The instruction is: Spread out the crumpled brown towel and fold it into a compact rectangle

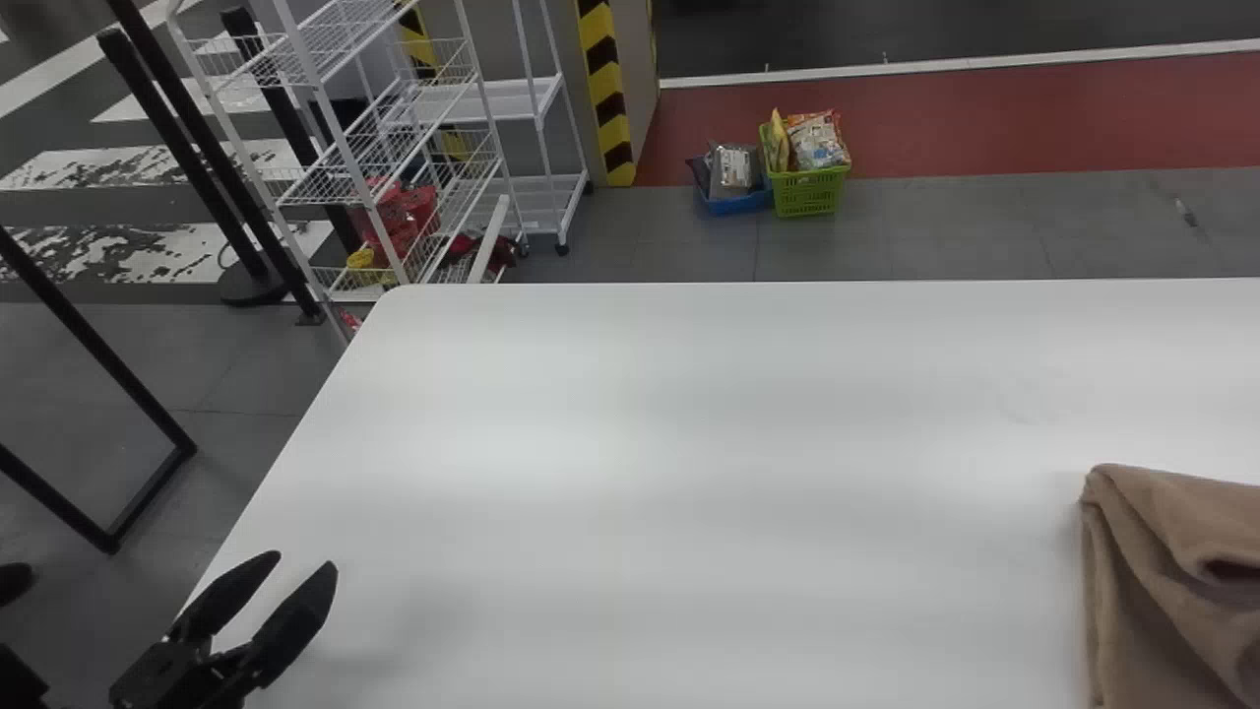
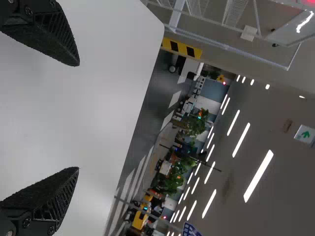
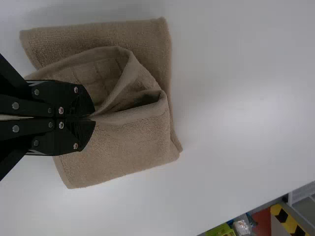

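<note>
Nearest, in the lower left of the head view, the left pincer (image 1: 301, 561) stands wide open over the desk (image 1: 689, 443), with nothing between its fingers. The brown towel (image 1: 1166, 601) lies in the lower right of the head view, cut by the frame's edge, folded over in loose layers with a hollow crease. The right wrist view shows the right pincer (image 3: 93, 118) closed at the towel, a fold of cloth nipped at its tips. Beyond the desk, at upper left, stands a white wire rack (image 1: 472, 103); at upper centre, a green basket (image 1: 807, 194) of packets sits beside a blue basket (image 1: 740, 204) on the floor.
</note>
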